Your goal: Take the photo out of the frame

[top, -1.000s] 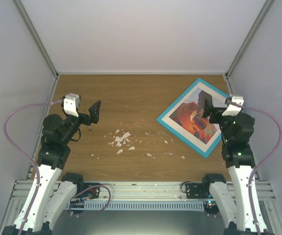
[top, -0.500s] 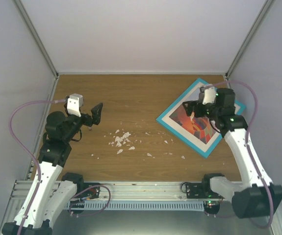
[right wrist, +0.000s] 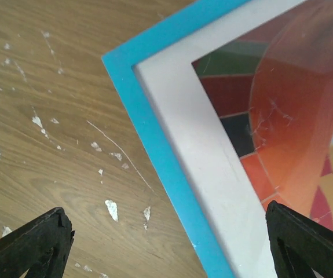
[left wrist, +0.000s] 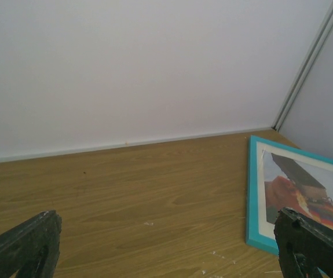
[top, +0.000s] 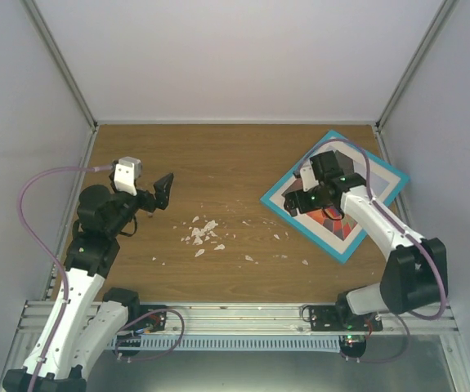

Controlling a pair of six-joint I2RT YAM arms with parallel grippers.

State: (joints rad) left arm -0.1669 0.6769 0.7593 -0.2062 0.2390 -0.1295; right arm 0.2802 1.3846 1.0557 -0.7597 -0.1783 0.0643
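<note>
The turquoise frame (top: 302, 229) lies flat and skewed at the table's right, glass side up. Inside its white border sits the photo (top: 330, 219), orange-red, partly hidden by my right arm. My right gripper (top: 303, 197) hovers open over the frame's left side. In the right wrist view its fingers straddle the frame's turquoise edge (right wrist: 154, 133), one over wood, one over the photo (right wrist: 293, 116), gripping nothing. My left gripper (top: 163, 189) hangs open above the left half of the table, far from the frame (left wrist: 252, 191).
Small white flakes (top: 202, 233) lie scattered mid-table and beside the frame's edge (right wrist: 112, 209). White walls close in the table at the back and both sides; the frame's far corner sits near the right wall.
My right arm has reached out and swung left across the frame, bringing its gripper down over the frame's left edge. The left arm has hardly moved.
</note>
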